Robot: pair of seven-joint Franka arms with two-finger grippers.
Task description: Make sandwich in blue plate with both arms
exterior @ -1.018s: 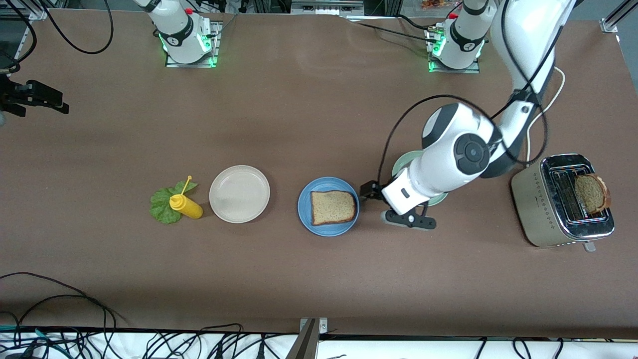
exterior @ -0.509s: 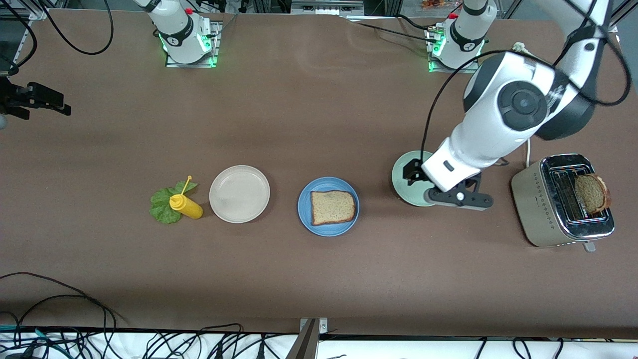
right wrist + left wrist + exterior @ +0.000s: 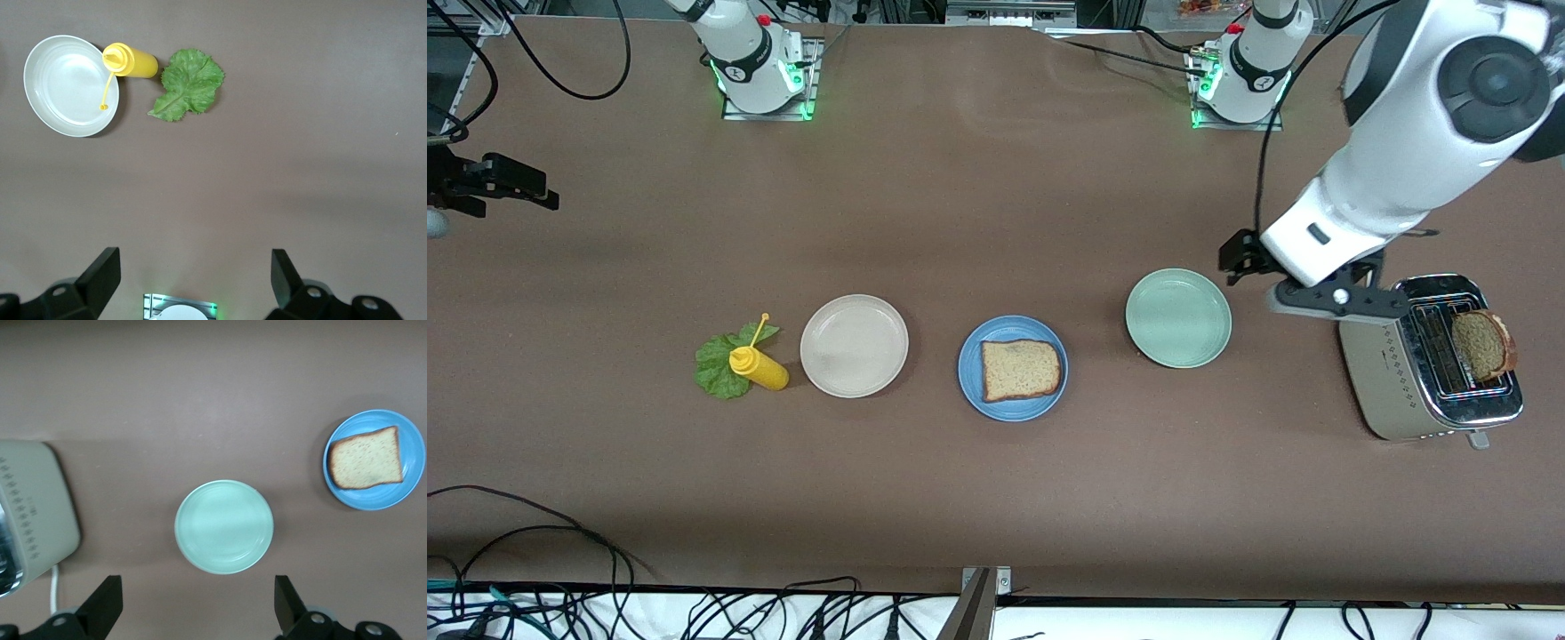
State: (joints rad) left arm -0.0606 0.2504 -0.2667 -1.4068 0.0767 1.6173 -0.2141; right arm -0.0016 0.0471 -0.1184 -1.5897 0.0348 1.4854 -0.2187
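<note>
One bread slice (image 3: 1021, 369) lies flat on the blue plate (image 3: 971, 364) at mid-table. A second, darker slice (image 3: 1482, 344) stands in the toaster (image 3: 1392, 373) at the left arm's end. The lettuce leaf (image 3: 713, 364) lies on the table at the right arm's end, beside a yellow squeeze bottle (image 3: 759, 367). My left gripper (image 3: 1240, 258) hangs open and empty in the air between the pale green plate (image 3: 1178, 318) and the toaster. My right gripper (image 3: 193, 267) is open and empty, held high, looking down on the lettuce (image 3: 190, 83).
A beige plate (image 3: 854, 345) sits between the bottle and the blue plate. The pale green plate (image 3: 224, 527) holds nothing. The toaster's cord runs toward the left arm's base. Cables lie along the table's front edge.
My left arm has lifted away from beside the blue plate, passed over the pale green plate and swung toward the toaster. The right gripper has barely shifted.
</note>
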